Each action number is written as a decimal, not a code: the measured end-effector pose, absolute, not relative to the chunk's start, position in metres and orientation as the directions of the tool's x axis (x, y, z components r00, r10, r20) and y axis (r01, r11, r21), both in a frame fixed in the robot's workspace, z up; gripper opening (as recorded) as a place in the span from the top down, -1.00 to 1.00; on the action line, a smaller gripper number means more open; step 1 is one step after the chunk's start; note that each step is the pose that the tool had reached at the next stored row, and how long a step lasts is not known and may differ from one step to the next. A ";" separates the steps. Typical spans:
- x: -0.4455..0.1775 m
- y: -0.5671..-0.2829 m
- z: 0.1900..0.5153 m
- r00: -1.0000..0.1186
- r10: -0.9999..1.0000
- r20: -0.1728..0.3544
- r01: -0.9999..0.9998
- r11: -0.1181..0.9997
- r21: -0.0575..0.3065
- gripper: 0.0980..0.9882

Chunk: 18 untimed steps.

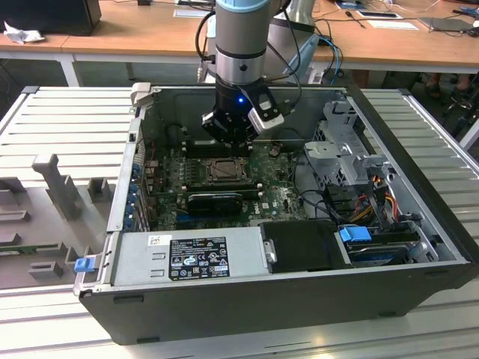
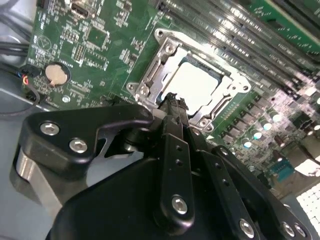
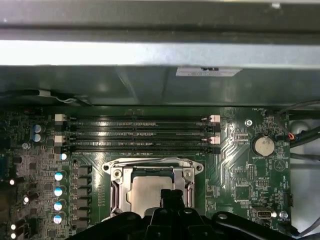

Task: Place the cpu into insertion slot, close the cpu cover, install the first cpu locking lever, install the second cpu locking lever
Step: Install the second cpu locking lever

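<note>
— Gripper (image 2: 169, 100) status, please?

— From my remote seat I see the black two-fingered gripper low in the centre of the second wrist view, its fingers (image 2: 172, 107) pressed together with nothing between them. The tips sit at the near edge of the thin metal square cpu cover (image 2: 152, 67); whether they touch it, I cannot tell.

— And the chip?

— The small pale silver-grey square cpu (image 2: 197, 82) lies flat in the dark-framed square insertion slot (image 3: 116, 197), showing through the cover's window, centre-right of that frame. The cover lies down over it. In the first wrist view the cpu (image 3: 145, 192) is at lower centre, just above the gripper (image 3: 172, 196).

— Surroundings?

— I have the green motherboard (image 2: 95, 40) around the socket, a round silver coin cell (image 2: 56, 75) at the left of the second wrist view, and long black memory slots (image 3: 137, 135) across the middle of the first wrist view. In the exterior view, the arm reaches down from top centre into the open dark computer case (image 1: 299, 307), the gripper (image 1: 228, 138) above the socket (image 1: 224, 170), mid-frame.
</note>
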<state>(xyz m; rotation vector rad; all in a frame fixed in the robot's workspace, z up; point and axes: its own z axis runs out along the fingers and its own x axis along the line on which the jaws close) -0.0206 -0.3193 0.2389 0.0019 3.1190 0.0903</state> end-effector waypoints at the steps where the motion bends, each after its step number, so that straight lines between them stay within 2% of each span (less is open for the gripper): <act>1: -0.021 -0.321 0.239 -1.000 0.002 -0.021 0.001 0.998 0.058 0.98; 9: -0.021 -0.343 0.239 -1.000 0.002 -0.021 0.001 0.998 0.058 0.98; 18: -0.021 -0.355 0.239 -1.000 0.002 -0.020 0.001 0.998 0.060 0.98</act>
